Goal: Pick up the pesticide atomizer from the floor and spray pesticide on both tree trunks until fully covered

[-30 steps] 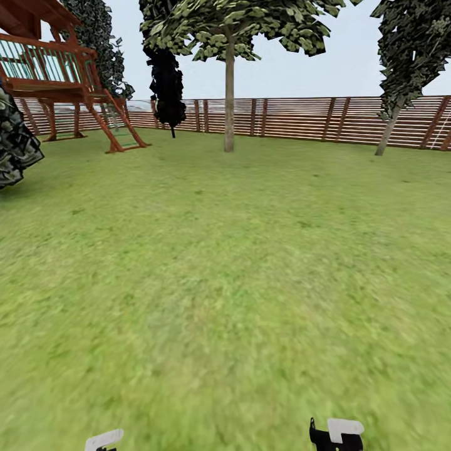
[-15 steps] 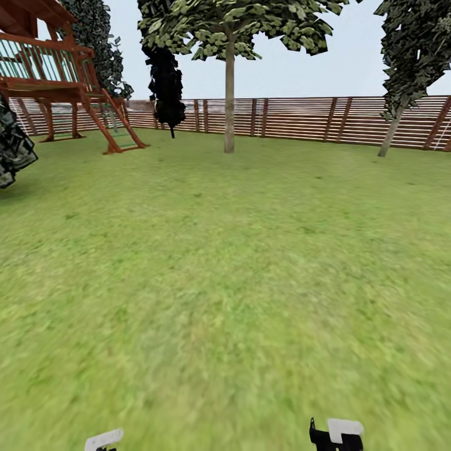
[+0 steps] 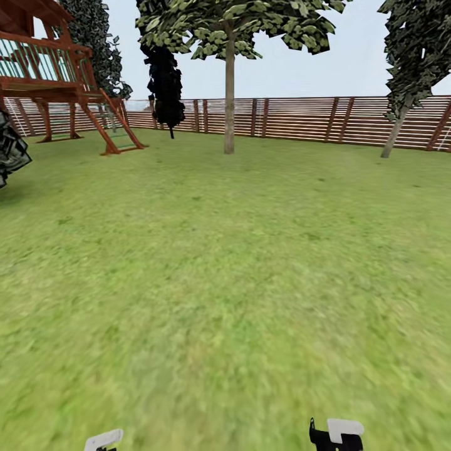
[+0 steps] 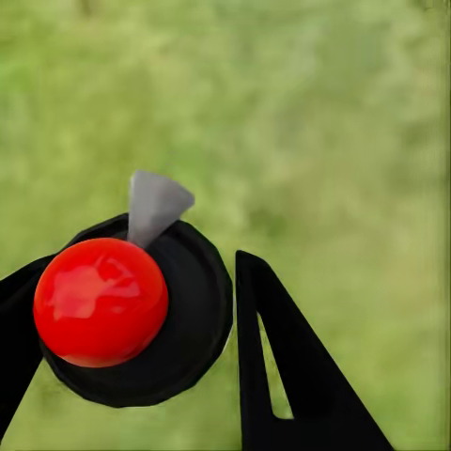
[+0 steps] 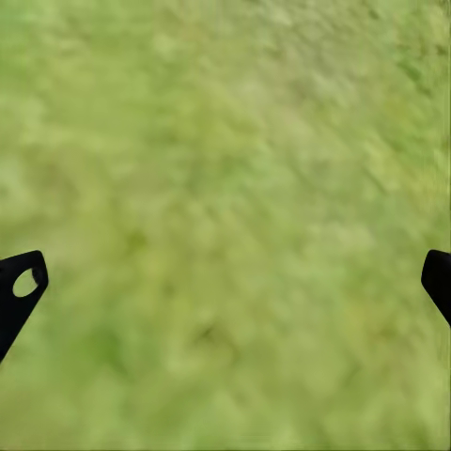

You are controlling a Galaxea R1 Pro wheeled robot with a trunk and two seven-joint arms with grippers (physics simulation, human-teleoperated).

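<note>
The pesticide atomizer, a black round body with a glossy red ball top and a grey nozzle, sits between the black fingers of my left gripper, which is shut on it over grass. My right gripper hangs open above bare lawn, with nothing between its fingertips. Far ahead across the garden lawn stands a tall tree whose straight pale trunk rises near the fence. A second tree with a leaning trunk stands at the far right.
A brown slat fence closes the far side. At the far left is a wooden play tower with a ladder, and a dark cone-shaped conifer stands beside it. A dark bush pokes in at the left edge. Open grass lies between me and the trees.
The whole head view has shifted slightly, with the play tower and bush sliding left, so the camera has moved. Both arms keep their place in the picture.
</note>
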